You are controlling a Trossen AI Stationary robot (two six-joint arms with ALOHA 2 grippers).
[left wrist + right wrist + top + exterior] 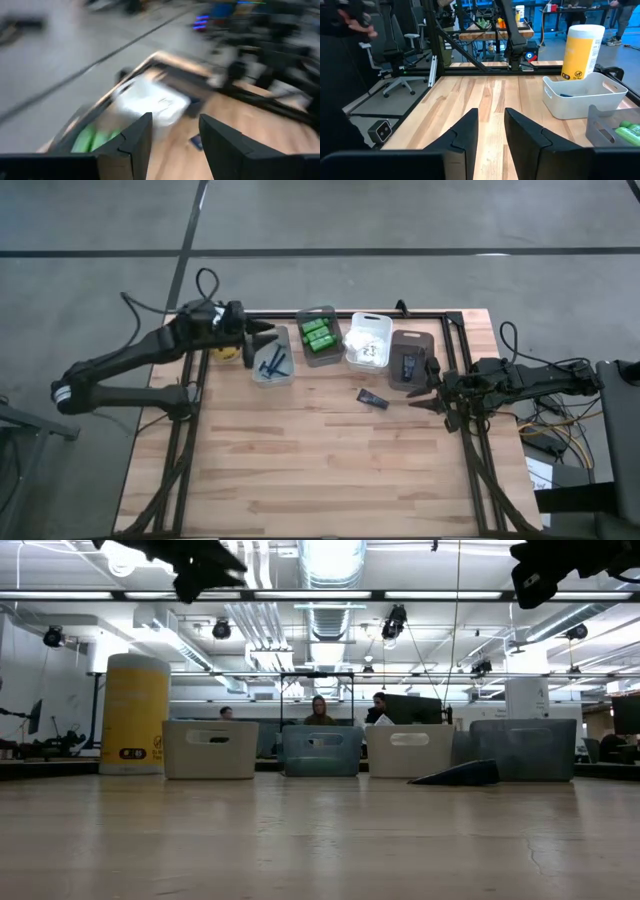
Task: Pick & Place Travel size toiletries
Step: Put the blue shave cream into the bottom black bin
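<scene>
Four small bins stand in a row at the far side of the table. One holds dark blue razors (272, 363), another green tubes (318, 336), a third white packets (367, 345), and the dark one black sachets (409, 364). One black sachet (373, 399) lies flat on the wood in front of the bins and also shows as the sachet (460, 773) in the low view. My left gripper (268, 335) hovers open above the razor bin. My right gripper (418, 398) is open, raised off the table, just right of the loose sachet.
A tall yellow canister (135, 715) stands left of the bins, partly under my left arm. A black frame rail (350, 313) runs behind the bins. The near half of the wooden table (320, 480) is bare wood. People sit at desks in the room beyond.
</scene>
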